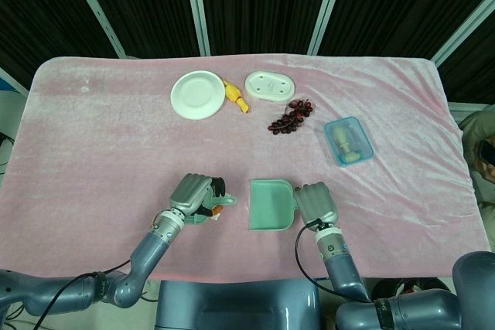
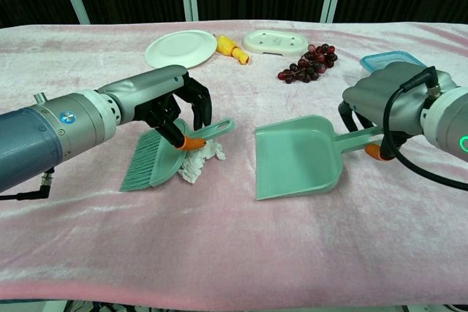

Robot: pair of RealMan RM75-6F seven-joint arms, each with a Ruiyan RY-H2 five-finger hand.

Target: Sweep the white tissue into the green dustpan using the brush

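Observation:
The green dustpan (image 2: 296, 157) lies flat on the pink cloth, its mouth facing the robot's left; it also shows in the head view as the dustpan (image 1: 270, 204). My right hand (image 2: 378, 99) grips its handle (image 2: 357, 141) and appears as the right hand (image 1: 315, 202). My left hand (image 2: 174, 105), also the left hand (image 1: 191, 193), holds the green brush (image 2: 153, 159) by its handle, bristles down on the cloth. The crumpled white tissue (image 2: 203, 160) sits under the brush's handle, a short gap from the dustpan mouth.
At the back of the table (image 1: 93, 144) are a white plate (image 1: 198, 94), a yellow toy (image 1: 236, 96), a white oval dish (image 1: 270, 85), a bunch of dark grapes (image 1: 291, 117) and a blue lidded box (image 1: 349, 141).

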